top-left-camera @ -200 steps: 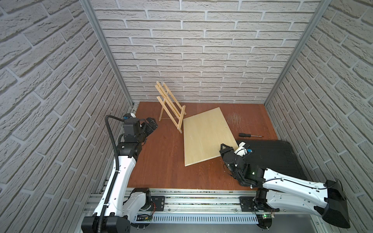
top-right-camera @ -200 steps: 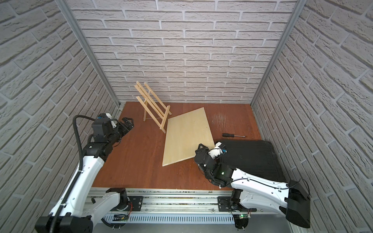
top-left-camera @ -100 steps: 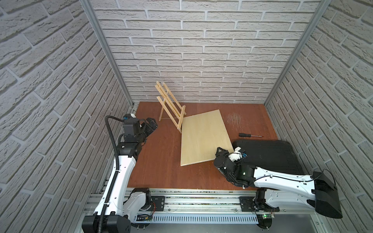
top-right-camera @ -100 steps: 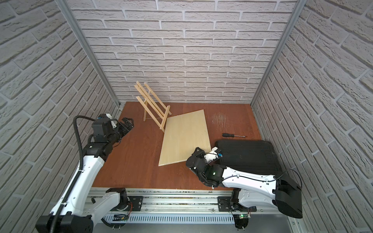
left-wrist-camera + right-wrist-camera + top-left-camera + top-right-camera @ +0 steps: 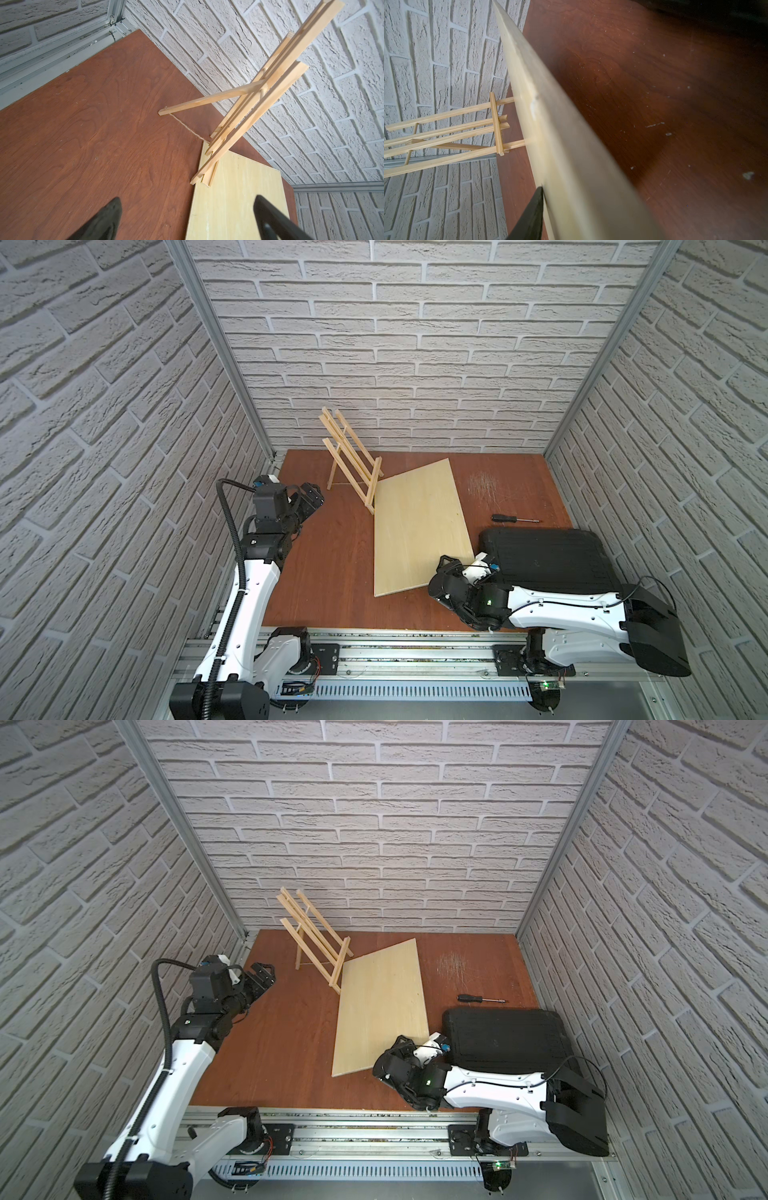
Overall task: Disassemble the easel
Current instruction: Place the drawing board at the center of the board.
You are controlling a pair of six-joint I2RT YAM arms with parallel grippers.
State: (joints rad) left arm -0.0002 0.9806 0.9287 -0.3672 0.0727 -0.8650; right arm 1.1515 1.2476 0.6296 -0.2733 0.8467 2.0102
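The easel (image 5: 375, 481) (image 5: 340, 963) stands upright at the back left of the table, and its string shows in the left wrist view (image 5: 268, 85). A pale plywood board (image 5: 415, 531) (image 5: 380, 1011) lies with its far corner by the easel's front feet. My left gripper (image 5: 311, 493) (image 5: 264, 971) (image 5: 187, 198) hangs open and empty, left of the easel. My right gripper (image 5: 451, 564) (image 5: 405, 1044) is at the board's near right edge. In the right wrist view, one finger (image 5: 533, 207) lies against the blurred board (image 5: 560, 145). The other finger is hidden behind it. The easel (image 5: 496, 124) shows beyond.
A black-handled screwdriver (image 5: 513, 519) (image 5: 480, 999) lies at the right, behind a flat black case (image 5: 548, 560) (image 5: 507, 1040). Brick-pattern walls close in the table (image 5: 332, 572) on three sides. The right arm lies low along the front edge.
My right gripper has moved left and toward the front edge with the board's near end. The board has turned and slid that way. The left arm and the easel have stayed still.
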